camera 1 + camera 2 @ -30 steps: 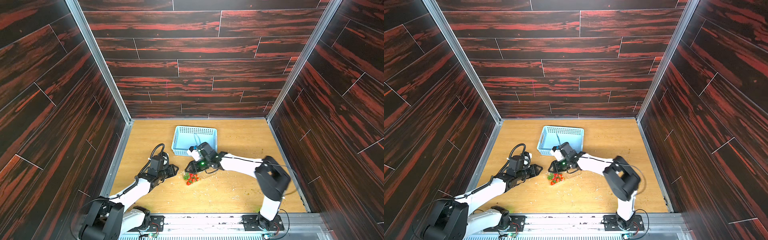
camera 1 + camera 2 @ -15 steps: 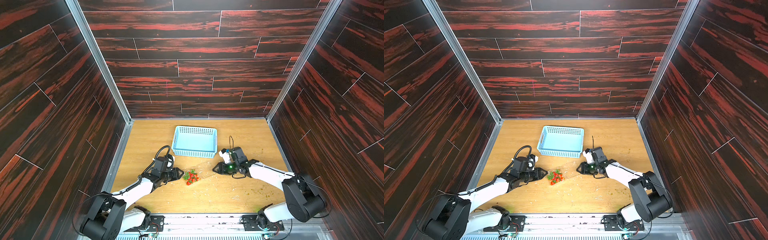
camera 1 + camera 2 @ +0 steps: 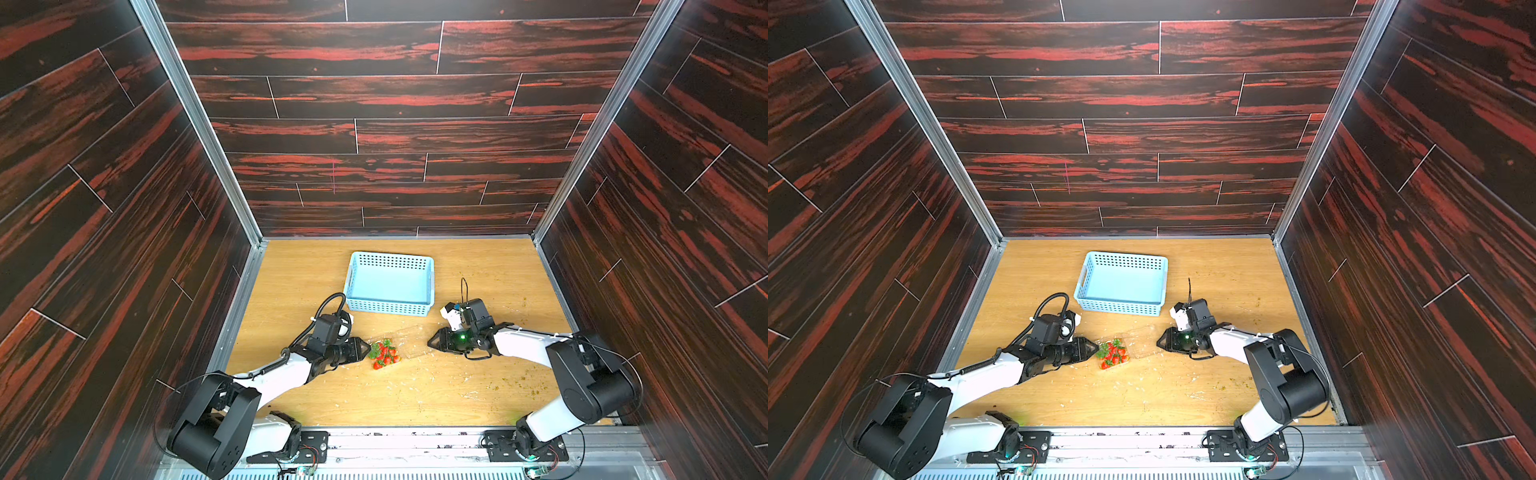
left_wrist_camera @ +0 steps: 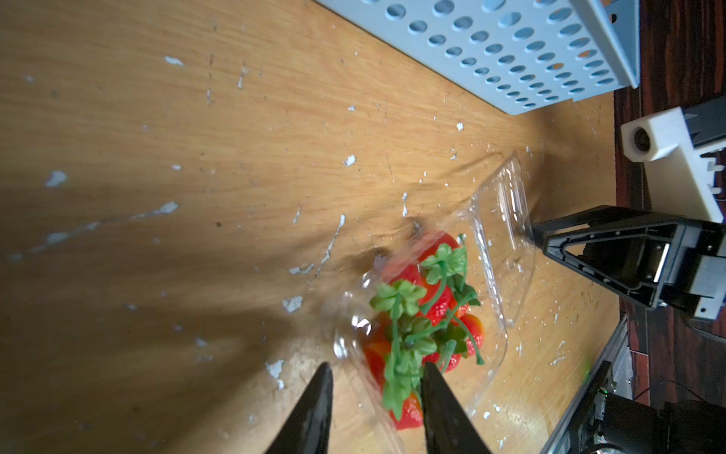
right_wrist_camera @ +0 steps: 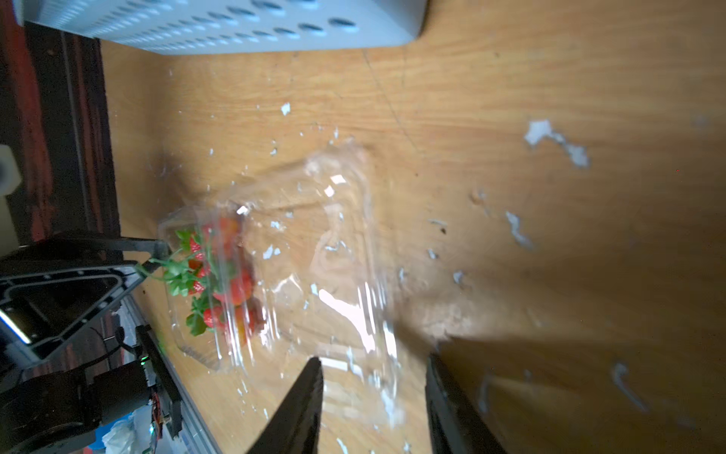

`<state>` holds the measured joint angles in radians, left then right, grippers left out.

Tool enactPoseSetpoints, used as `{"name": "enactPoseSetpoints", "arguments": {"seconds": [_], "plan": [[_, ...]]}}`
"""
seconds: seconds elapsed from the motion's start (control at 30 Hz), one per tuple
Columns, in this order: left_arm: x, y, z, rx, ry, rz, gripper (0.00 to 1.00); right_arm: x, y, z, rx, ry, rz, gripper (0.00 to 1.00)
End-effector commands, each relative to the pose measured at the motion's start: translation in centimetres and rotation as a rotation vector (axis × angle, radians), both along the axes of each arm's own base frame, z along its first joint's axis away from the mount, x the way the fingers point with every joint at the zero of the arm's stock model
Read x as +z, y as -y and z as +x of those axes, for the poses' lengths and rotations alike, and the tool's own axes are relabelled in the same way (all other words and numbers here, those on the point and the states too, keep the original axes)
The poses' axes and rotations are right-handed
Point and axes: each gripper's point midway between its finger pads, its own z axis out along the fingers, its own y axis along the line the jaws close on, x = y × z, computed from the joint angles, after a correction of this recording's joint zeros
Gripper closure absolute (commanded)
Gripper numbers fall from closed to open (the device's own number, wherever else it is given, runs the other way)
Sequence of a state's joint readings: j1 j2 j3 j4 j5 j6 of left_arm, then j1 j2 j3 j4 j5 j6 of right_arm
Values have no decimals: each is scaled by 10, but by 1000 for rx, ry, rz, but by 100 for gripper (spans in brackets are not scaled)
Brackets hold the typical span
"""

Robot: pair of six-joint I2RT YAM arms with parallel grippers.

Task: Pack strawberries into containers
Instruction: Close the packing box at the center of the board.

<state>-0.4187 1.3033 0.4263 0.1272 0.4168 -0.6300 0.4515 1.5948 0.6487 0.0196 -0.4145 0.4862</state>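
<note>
The left gripper point(image 4: 377, 371) is partly open, its fingers astride the 9 o'clock rim of the clear clamshell point(image 3: 409, 341). One finger rests against the leaves of the strawberries point(image 3: 384, 354), which fill that half. The right gripper point(image 5: 373, 367), also partly open, straddles the empty half's 3 o'clock edge. The basket point(image 3: 390, 308) sits at 12.
</note>
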Motion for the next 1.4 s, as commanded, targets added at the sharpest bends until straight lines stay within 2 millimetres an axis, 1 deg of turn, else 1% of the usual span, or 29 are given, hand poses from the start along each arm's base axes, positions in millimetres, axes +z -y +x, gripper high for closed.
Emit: {"name": "enactPoseSetpoints", "arguments": {"seconds": [0.0,0.1,0.37,0.67,0.93,1.17,1.27,1.37], "plan": [[-1,1,2,8,2,-2,60,-6,-6,1,15,-26,27,55],[-1,2,4,6,3,-3,60,-1,-12,3,24,-30,65,54],[1,5,9,-2,10,-5,60,15,-19,-3,39,-34,143,55],[0,6,11,-5,13,-2,60,54,-27,-4,80,19,217,57],[1,6,11,-4,17,-5,60,73,-36,-5,108,42,296,58],[0,7,12,-3,17,-9,60,93,-57,-13,196,54,364,58],[-1,7,12,-5,15,-12,60,98,-65,-16,223,60,366,58],[-1,7,11,-3,16,-12,60,108,-74,-18,250,76,373,58]]}}
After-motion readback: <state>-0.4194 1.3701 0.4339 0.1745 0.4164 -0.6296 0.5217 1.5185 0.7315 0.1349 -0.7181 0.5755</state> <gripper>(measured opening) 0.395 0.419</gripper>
